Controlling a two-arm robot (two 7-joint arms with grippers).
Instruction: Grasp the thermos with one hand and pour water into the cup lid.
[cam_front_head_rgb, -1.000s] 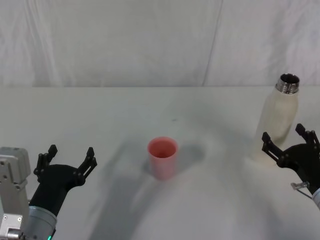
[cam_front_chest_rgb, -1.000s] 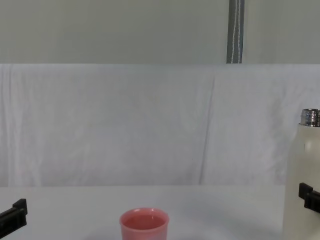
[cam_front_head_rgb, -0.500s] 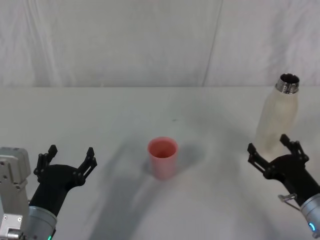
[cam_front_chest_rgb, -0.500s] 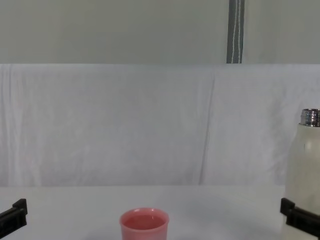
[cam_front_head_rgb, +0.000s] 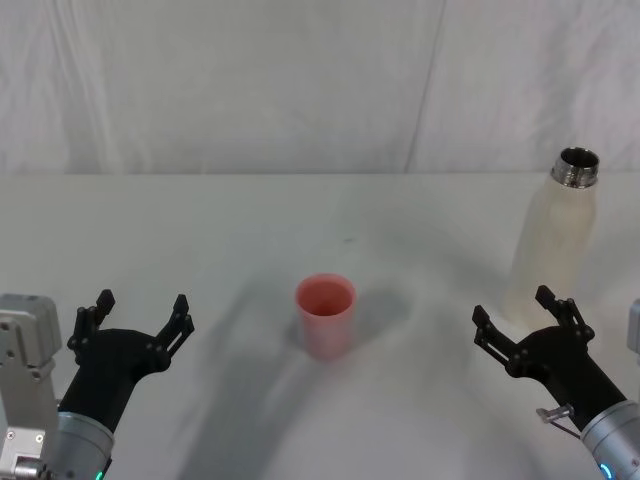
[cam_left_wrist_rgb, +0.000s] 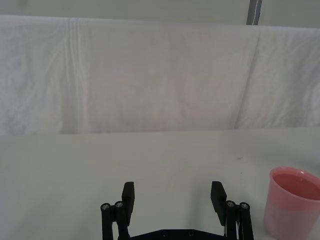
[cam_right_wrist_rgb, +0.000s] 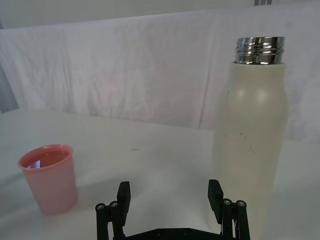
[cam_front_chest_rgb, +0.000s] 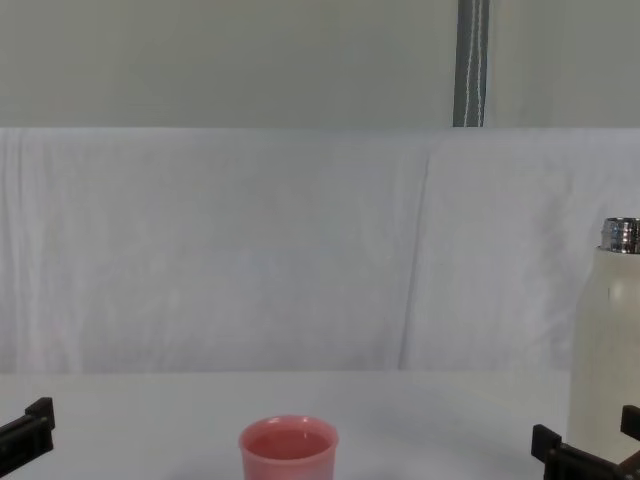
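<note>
The bench (cam_front_head_rgb: 250, 230), backed by white cloth, carries two things, and the cup lid serves here as the landmark.

The thermos (cam_front_head_rgb: 555, 235) stands upright well to the right of the cup lid and somewhat farther back, its cap off and its silver threaded neck (cam_front_head_rgb: 577, 166) open to the ceiling. Standing this way it keeps its water in and offers a straight, smooth body to be taken from the side, which looks like the reason it is set clear of everything else.

The right gripper (cam_front_head_rgb: 523, 318) is low over the bench, to the right of the cup lid and just in front of the thermos base, not touching it. Its jaws are spread wide and hold nothing; in the right wrist view the bottle stands off toward one finger, not centred between them, so the gripper seems to need to line up before closing.

The left gripper (cam_front_head_rgb: 135, 316) rests well to the left of the cup lid, also spread and empty, apparently parked since one hand is enough.

The cup lid (cam_front_head_rgb: 325, 314) sits upright mid-bench, mouth up, with room around it for the bottle to be tipped over its rim.
</note>
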